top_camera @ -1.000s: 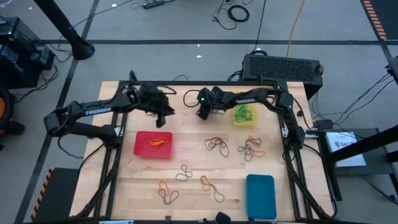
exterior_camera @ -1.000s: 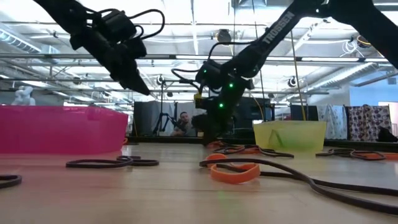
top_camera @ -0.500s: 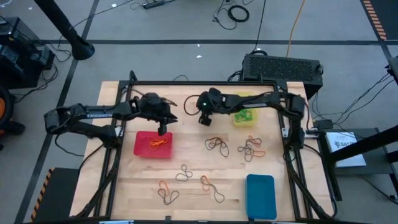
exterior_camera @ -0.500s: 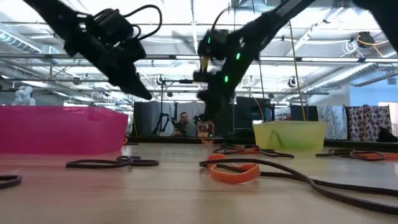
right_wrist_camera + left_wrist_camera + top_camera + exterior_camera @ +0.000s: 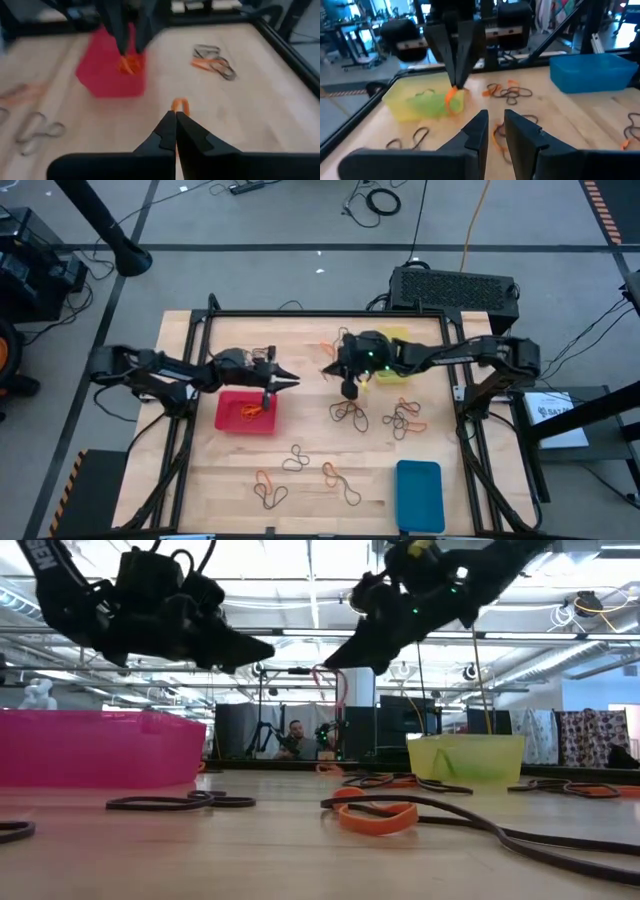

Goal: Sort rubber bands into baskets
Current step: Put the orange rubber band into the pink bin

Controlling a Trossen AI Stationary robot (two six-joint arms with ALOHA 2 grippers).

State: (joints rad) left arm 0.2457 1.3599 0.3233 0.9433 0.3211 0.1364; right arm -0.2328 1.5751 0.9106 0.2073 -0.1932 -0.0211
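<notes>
From above, three baskets sit on the wooden table (image 5: pixel 310 500): the red basket (image 5: pixel 232 420) at the left, the yellow basket (image 5: pixel 395 370) at the far right side, holding green bands, and the blue basket (image 5: pixel 419 495) at the near right. Loose rubber bands (image 5: pixel 349 412) lie in about six small clusters across the middle and near side; single loops are too tangled to count. The left gripper (image 5: pixel 268 388) hangs over the red basket's far edge above orange bands (image 5: pixel 250 410) lying inside. The right gripper (image 5: pixel 351 388) is just beside the yellow basket.

At table height, the right gripper (image 5: pixel 335 662) hangs high with a reddish band (image 5: pixel 338 690) dangling from its closed tips. An orange band (image 5: pixel 378 817) and dark loops (image 5: pixel 180 802) lie in front; a person shows small in the room behind.

The left wrist view shows the left arm's own fingers (image 5: pixel 477 131) slightly apart with nothing visible between them, and the other gripper pinching an orange band (image 5: pixel 451 97) in front of the yellow basket.

The right wrist view shows the fingers (image 5: pixel 169 131) pressed together on an orange band (image 5: pixel 179 106), probably the same one.
</notes>
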